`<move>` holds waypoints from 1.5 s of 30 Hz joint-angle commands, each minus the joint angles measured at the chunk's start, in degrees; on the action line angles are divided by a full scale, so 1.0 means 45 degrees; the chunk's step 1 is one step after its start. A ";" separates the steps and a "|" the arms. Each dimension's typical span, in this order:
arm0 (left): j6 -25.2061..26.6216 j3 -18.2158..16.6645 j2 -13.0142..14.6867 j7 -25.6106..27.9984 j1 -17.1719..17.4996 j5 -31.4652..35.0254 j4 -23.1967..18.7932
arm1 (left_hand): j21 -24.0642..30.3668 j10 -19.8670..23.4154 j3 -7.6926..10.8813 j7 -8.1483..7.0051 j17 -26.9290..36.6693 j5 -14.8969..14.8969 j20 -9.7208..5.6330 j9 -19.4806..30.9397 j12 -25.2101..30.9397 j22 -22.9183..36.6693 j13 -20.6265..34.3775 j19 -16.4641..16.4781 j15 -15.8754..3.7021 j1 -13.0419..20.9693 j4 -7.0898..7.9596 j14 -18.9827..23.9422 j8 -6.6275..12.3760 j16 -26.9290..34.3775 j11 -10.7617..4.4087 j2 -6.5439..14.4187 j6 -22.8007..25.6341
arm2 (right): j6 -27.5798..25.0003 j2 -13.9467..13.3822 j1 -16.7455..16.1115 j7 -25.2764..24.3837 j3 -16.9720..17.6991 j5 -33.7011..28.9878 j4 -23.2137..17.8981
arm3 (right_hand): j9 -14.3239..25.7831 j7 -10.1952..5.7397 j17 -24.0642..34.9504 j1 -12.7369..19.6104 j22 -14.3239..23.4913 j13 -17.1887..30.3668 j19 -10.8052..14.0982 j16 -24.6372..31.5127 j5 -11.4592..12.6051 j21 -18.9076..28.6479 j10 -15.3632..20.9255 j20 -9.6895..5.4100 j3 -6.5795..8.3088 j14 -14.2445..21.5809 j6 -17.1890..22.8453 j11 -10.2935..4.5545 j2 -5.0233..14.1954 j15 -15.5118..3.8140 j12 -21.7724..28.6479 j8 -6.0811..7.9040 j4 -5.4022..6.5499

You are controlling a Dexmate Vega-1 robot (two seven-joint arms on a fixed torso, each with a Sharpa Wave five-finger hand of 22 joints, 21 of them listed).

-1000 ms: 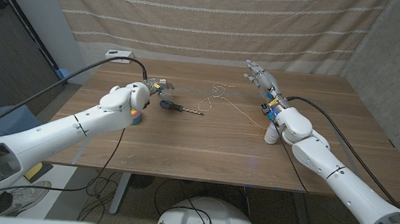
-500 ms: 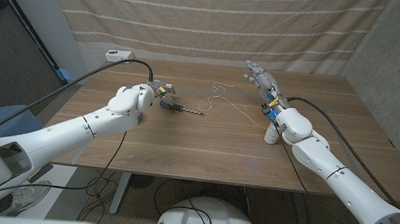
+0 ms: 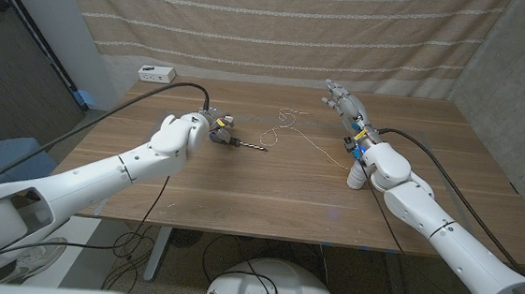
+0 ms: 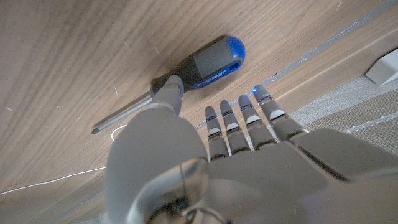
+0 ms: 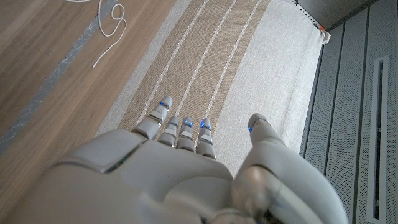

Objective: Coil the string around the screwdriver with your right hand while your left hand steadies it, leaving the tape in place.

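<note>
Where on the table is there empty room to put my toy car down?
The widest bare wood is the near strip of the table, between the two arms. The right end beyond the right hand is bare too. It is crowded mid-table: the left hand, the screwdriver and the string lie close together.

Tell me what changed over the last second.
The left hand moved down to the screwdriver, uncovering nothing new; its thumb now touches the handle near the shaft, other fingers spread beside it, no grip yet. The right hand, the string and the screwdriver stayed put.
</note>
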 commanded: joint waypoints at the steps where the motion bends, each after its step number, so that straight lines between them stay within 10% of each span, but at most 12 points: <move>1: -0.0284 -0.0291 -0.0160 0.0248 0.0582 0.0656 0.0061 | 0.0280 0.0420 -0.0252 -0.0084 0.0192 0.0059 0.0361 0.0104 0.0298 -0.0014 0.0327 0.0928 -0.0859 0.0616 -0.0020 0.0429 0.0156 0.0275 -0.0007 0.0077 0.0530 | 0.0072 -0.0060 -0.0154 -0.0072 0.0061 -0.0035 -0.0154 | 0.0014 0.0009 0.0070 -0.0058 0.0043 0.0070 0.0119 0.0143 -0.0024 0.0110 0.0121 0.0023 -0.0044 0.0072 0.0145 0.0014 0.0056 0.0046 0.0038 0.0021 -0.0014; 10: -0.2790 -0.1619 -0.0043 0.3786 0.1883 -0.1436 0.0970 | 0.0400 0.0496 -0.0543 -0.0049 0.0284 0.0026 -0.0271 0.0156 0.0452 -0.0096 0.0676 0.1780 -0.0846 0.1258 -0.0020 0.0495 0.0316 0.0390 0.0117 0.0232 0.1265 | -0.0023 -0.0124 -0.0188 -0.0068 0.0081 -0.0027 -0.0280 | 0.0015 0.0009 0.0083 -0.0126 0.0043 0.0070 0.0186 0.0197 -0.0025 0.0131 0.0189 0.0037 -0.0094 0.0218 0.0164 0.0019 0.0063 0.0051 0.0054 0.0017 0.0017; 20: -0.3750 -0.1556 -0.0277 0.4386 0.1932 -0.2027 0.1733 | 0.0501 0.1479 -0.0715 0.0232 0.0353 0.0062 -0.1122 0.0187 0.0805 -0.0127 0.0919 0.2653 -0.1092 0.2059 -0.0101 0.1412 0.0375 0.0883 0.0082 0.0622 0.1724 | -0.0123 -0.0146 -0.0180 -0.0166 0.0122 -0.0060 -0.0373 | 0.0016 -0.0024 0.0089 -0.0177 0.0044 0.0070 0.0190 0.0227 -0.0024 0.0127 0.0233 0.0058 -0.0136 0.0317 0.0176 0.0073 0.0059 0.0052 0.0060 0.0013 0.0035; 30: -0.4162 -0.1664 -0.0528 0.6538 0.2281 -0.1763 0.2286 | 0.3564 0.5260 -0.1118 0.1164 0.3523 -0.0057 -0.2858 0.0453 0.3201 0.0616 0.2846 0.5873 -0.2155 0.6911 -0.0172 0.6473 0.1517 0.4739 -0.0041 0.1613 0.6300 | -0.0178 -0.0120 -0.0205 -0.0296 0.0148 -0.0086 -0.0385 | 0.0016 -0.0031 0.0095 -0.0217 0.0044 0.0069 0.0195 0.0237 -0.0020 0.0124 0.0265 0.0041 -0.0164 0.0363 0.0178 0.0041 0.0072 0.0052 0.0063 0.0007 0.0055; 38: -0.5652 -0.2083 -0.0615 0.8096 0.2434 -0.2628 0.3035 | 0.5396 0.5736 -0.1161 0.2211 0.4392 -0.0004 -0.3692 0.0385 0.3546 0.0617 0.3455 0.6833 -0.1699 0.8154 -0.0169 0.6932 0.1976 0.4869 0.0528 0.1204 0.8806 | -0.0252 -0.0136 -0.0257 -0.0455 0.0148 -0.0201 -0.0478 | 0.0017 -0.0018 0.0097 -0.0241 0.0044 0.0069 0.0193 0.0238 -0.0014 0.0120 0.0301 0.0041 -0.0184 0.0387 0.0190 0.0057 0.0083 0.0052 0.0069 0.0007 0.0065; 45: -0.6843 -0.2514 -0.0632 0.9959 0.2690 -0.2907 0.3357 | 0.5707 0.6117 -0.1140 0.2353 0.4574 0.0052 -0.3740 0.0262 0.3467 0.0402 0.3387 0.7041 -0.1450 0.8491 -0.0124 0.7130 0.1863 0.4873 0.0666 0.0943 0.9170 | -0.0649 -0.0303 -0.0456 -0.0994 0.0177 -0.0632 -0.0984 | 0.0016 -0.0039 0.0092 -0.0221 0.0044 0.0069 0.0208 0.0234 0.0000 0.0122 0.0345 0.0024 -0.0166 0.0408 0.0206 0.0058 0.0138 0.0023 0.0077 0.0008 0.0058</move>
